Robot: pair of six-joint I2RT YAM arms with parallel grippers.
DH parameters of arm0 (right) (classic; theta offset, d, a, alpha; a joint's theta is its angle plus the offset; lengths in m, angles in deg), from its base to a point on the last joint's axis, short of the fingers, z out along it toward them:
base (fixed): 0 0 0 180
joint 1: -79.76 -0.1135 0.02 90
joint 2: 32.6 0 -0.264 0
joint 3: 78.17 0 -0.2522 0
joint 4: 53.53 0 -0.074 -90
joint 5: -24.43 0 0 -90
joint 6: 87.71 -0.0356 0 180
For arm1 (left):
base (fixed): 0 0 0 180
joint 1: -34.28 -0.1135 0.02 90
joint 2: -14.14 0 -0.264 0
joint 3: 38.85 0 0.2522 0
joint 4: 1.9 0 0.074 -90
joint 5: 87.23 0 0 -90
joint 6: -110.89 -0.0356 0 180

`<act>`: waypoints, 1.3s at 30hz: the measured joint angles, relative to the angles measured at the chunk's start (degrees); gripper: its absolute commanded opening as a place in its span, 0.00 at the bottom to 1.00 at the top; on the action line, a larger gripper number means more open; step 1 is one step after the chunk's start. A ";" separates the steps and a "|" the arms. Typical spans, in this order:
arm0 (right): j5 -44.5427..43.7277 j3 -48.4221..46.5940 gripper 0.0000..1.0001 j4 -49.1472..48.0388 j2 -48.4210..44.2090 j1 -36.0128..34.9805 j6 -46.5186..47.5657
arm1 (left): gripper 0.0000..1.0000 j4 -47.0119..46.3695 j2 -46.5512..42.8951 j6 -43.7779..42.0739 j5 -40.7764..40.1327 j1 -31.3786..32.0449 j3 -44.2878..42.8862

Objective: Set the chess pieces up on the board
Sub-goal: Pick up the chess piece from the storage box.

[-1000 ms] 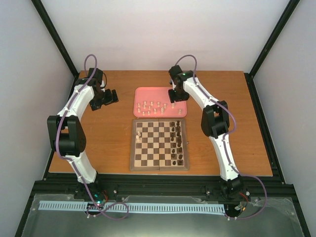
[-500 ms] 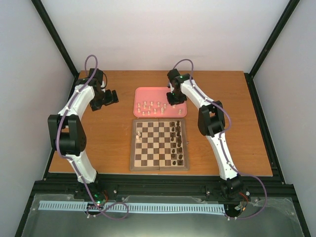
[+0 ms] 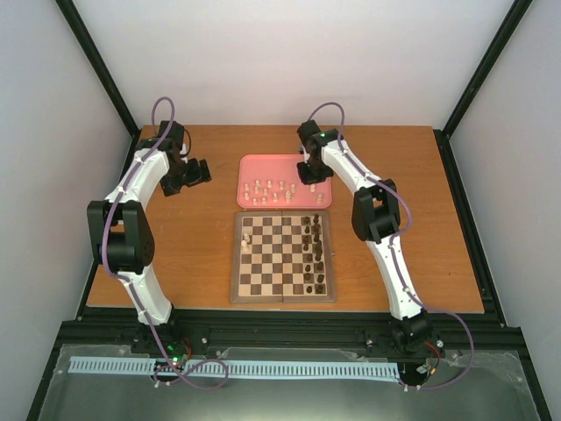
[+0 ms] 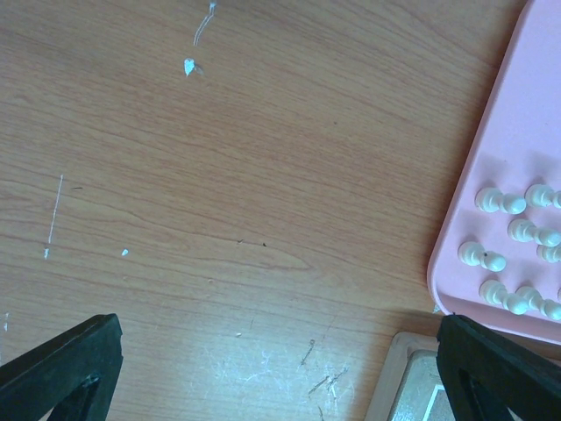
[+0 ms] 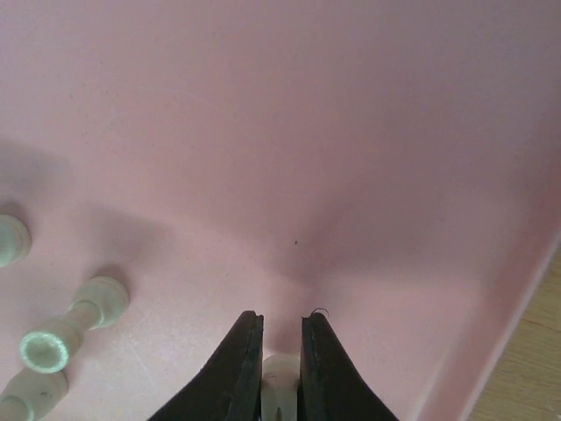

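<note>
A small cream chess piece (image 5: 279, 396) sits on the floor of the pink tray (image 5: 368, 123), close to the tray's right-hand wall, pinched between the two black fingers of the right gripper (image 5: 280, 329). The jaws are clamped tight on it, seemingly so that it can be lifted straight up and out of the tray. Other cream pieces (image 3: 267, 188) are scattered across the tray's middle and left, a few just left of the held one, near enough that a sideways drift could knock them. The board (image 3: 282, 299) lies just on the near side of the tray. Dark pieces (image 3: 316, 254) fill the board's right-hand columns and two cream pieces stand on the opposite side, so most of the cream set is not yet placed. The left gripper (image 3: 196, 171) hangs over bare table (image 4: 219, 175) left of the tray, jaws spread wide with nothing between them, likely parked out of the way
</note>
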 measured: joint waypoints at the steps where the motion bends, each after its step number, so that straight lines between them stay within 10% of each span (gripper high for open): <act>1: -0.20 -0.24 0.04 0.13 -0.17 0.00 0.00 | 1.00 0.00 0.00 0.00 0.00 0.00 -0.02; 16: 4.17 -2.36 0.04 -3.39 -17.11 -10.78 -0.02 | 1.00 -0.02 -0.87 0.00 -0.11 0.00 -0.04; 39: 7.21 10.29 0.03 -7.26 -14.03 -25.86 0.07 | 1.00 -1.64 -3.74 0.26 0.02 0.00 3.78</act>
